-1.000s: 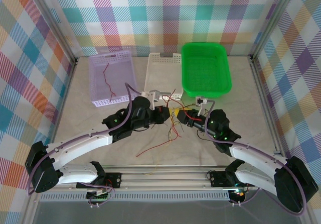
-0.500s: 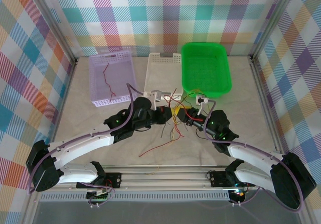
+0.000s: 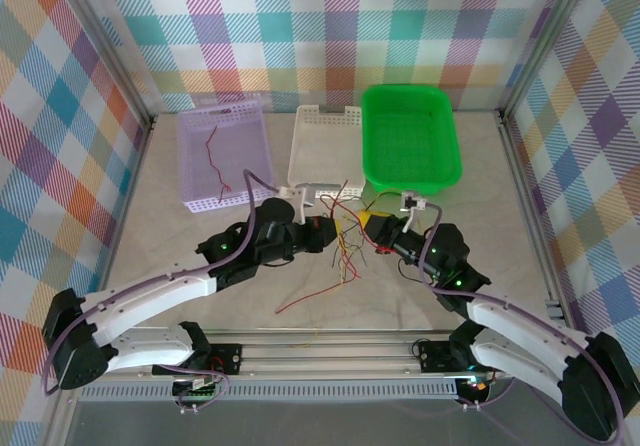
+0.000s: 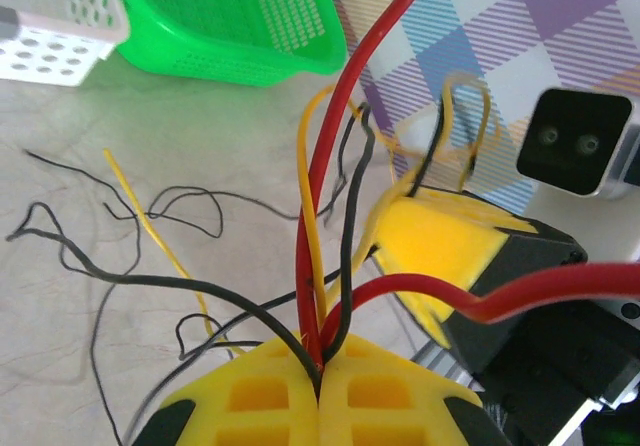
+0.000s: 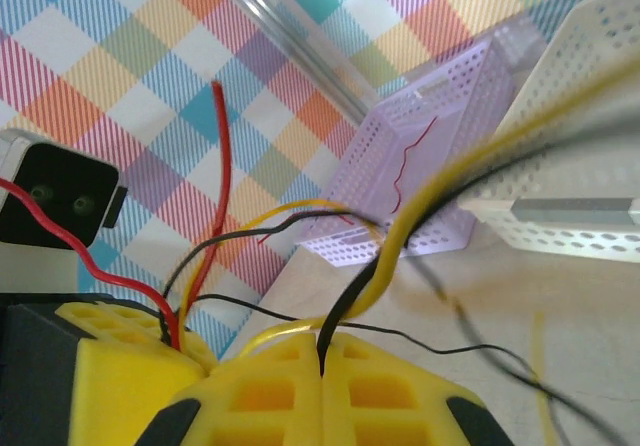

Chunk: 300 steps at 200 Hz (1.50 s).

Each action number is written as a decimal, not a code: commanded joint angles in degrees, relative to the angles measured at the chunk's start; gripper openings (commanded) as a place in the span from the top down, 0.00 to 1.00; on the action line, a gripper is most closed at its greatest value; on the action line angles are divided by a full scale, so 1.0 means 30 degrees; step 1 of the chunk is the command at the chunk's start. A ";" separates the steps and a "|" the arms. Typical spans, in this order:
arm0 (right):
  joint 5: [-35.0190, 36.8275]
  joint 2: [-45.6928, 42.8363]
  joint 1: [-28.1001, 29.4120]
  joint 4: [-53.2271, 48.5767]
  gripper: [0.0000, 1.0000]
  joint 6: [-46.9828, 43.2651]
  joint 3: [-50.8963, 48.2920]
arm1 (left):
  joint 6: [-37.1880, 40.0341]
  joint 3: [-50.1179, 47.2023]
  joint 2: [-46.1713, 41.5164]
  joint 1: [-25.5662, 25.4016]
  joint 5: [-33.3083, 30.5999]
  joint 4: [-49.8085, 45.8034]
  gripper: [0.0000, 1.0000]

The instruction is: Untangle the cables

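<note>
Plaid cloth (image 3: 320, 26) in many colours walls the cell, and from my remote seat I read the pale table (image 3: 180, 251) from the left. A lilac basket (image 3: 240, 198) sits at the far left with one red wire (image 3: 213, 156) lying loose inside it. Just beside it is a white basket (image 3: 322, 116), and a green basket (image 3: 448, 171) stands touching that one's right side. Nearer the arms, the left fingers (image 3: 322, 232) are pressed together. My left wrist camera shows their yellow pads (image 4: 340, 396) clamped on red, yellow and black strands that rise out of the seam. The cables (image 3: 345, 251) hang as a tangled bunch between the two arms, just in front of the white basket. Some strands droop toward the table, and one red strand trails across it toward the near edge. Thin black loops and a yellow strand hang from the bunch over the table. To the right, the right fingers (image 3: 378, 228) are closed too — the right wrist camera shows their pads (image 5: 345, 391) pinching a black strand and a yellow one. The two grips sit near each other, with the knot of wires strung between them.
</note>
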 commanded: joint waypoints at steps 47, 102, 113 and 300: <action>0.2257 -0.4983 -0.2481 -0.8274 1.00 -0.0007 -0.0339 | 0.1713 0.0699 -0.3776 0.2938 -0.1788 -0.6448 1.00; 0.4460 -0.7429 -0.4514 -1.6274 1.00 -0.0667 0.3119 | 0.4687 0.2525 -0.3987 0.6251 -0.2266 -0.9975 1.00; 0.5001 -0.7247 -0.4555 -1.7434 1.00 -0.1008 0.4133 | 0.5151 0.2729 -0.3838 0.6903 -0.1907 -1.0164 1.00; 0.3453 0.5214 -0.4730 -2.0815 1.00 -0.6930 2.1847 | 0.9898 0.2021 -0.2910 0.9071 -0.0279 -0.7807 1.00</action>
